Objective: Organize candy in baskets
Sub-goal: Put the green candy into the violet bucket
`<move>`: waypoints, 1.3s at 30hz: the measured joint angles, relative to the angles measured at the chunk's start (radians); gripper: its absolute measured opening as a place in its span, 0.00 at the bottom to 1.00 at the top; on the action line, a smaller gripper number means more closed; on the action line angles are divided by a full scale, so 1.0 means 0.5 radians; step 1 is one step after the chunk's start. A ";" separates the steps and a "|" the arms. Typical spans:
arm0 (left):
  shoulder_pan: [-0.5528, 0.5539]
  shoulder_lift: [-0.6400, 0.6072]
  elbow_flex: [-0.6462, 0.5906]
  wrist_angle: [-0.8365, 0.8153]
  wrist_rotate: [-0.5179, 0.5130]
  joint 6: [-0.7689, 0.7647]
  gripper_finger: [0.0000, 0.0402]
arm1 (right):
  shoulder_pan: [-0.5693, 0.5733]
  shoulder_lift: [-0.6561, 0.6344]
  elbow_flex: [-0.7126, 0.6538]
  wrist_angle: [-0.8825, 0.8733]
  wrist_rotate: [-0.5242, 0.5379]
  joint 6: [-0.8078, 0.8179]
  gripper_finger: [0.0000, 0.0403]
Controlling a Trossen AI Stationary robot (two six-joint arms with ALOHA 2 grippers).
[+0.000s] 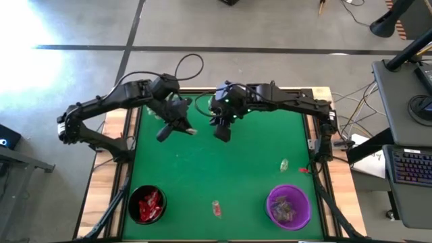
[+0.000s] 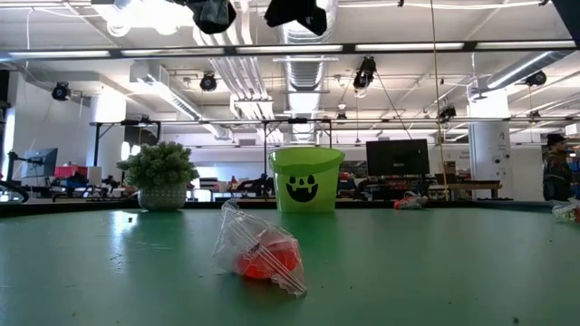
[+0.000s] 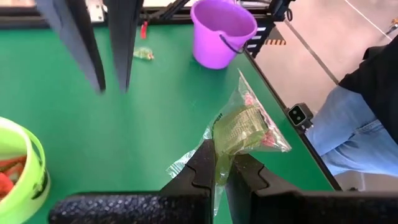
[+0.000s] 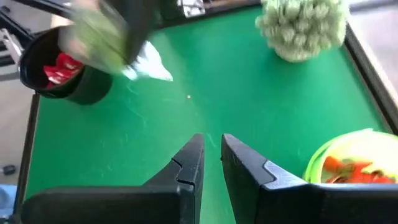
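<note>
A: High view first. What's where?
B: Left gripper (image 1: 164,133) upper-centre of frame, clamped on a pale candy (image 1: 190,131). Right gripper (image 1: 221,131) just right of it, nothing in it. Black basket (image 1: 146,204) lower left w/ red candies inside, purple basket (image 1: 289,206) lower right w/ wrapped pcs inside. Loose red candy (image 1: 217,208) bottom centre on the green mat (image 1: 229,169), pale one (image 1: 284,164) right of centre. Green basket hidden under the arms here.

A: Low view?
B: Lime green basket (image 2: 306,179) centre, w/ a face printed on it, spiky plant (image 2: 160,175) to its left. Red candy in a clear wrapper (image 2: 260,249) lies in the foreground, centre. Both grippers are dark shapes cut off at the top edge.

A: Left wrist?
B: Fingers (image 3: 202,171) closed on the clear wrapper of a greenish candy (image 3: 242,127). Purple basket (image 3: 222,33) at top centre, green basket rim (image 3: 28,168) at left edge w/ orange pcs in it. Person's jeans at right.

A: Right wrist?
B: Fingers (image 4: 186,163) narrowly apart, empty. Plant (image 4: 303,26) top right, black basket (image 4: 62,71) upper left, green basket (image 4: 348,158) lower right.
</note>
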 joint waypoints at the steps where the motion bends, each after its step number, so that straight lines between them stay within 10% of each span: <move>1: 0.000 -0.012 0.011 -0.013 0.000 0.015 0.00 | 0.000 0.016 0.000 -0.010 0.002 0.000 0.12; 39: 0.014 -0.043 0.030 0.099 -0.023 0.069 0.00 | 0.210 0.070 0.269 0.170 -0.001 -0.499 0.12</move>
